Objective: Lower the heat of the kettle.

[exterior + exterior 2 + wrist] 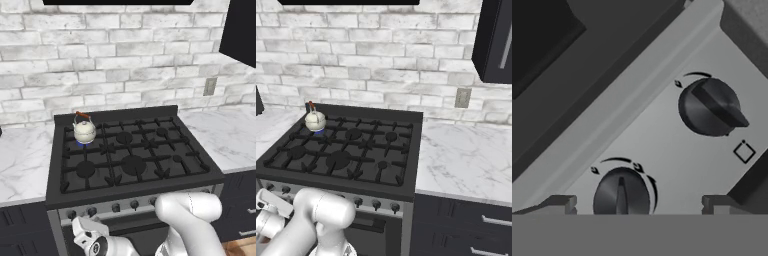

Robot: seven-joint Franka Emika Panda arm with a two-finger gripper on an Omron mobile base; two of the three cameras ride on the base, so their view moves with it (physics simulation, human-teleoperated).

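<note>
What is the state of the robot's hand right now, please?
Hand: open, holding nothing; its fingertips straddle a round dark stove knob on the grey control panel, contact unclear.

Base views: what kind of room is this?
A kitchen, rendered. A black gas stove with a kettle on its back-left burner, marble-look counters on both sides, and a white brick backsplash behind.

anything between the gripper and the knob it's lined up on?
Nothing visible. In the hand view the lower knob sits in the gap of the open gripper, with bare silver panel around it. A second knob lies off to the side. The kettle sits on the back-left burner.
</note>
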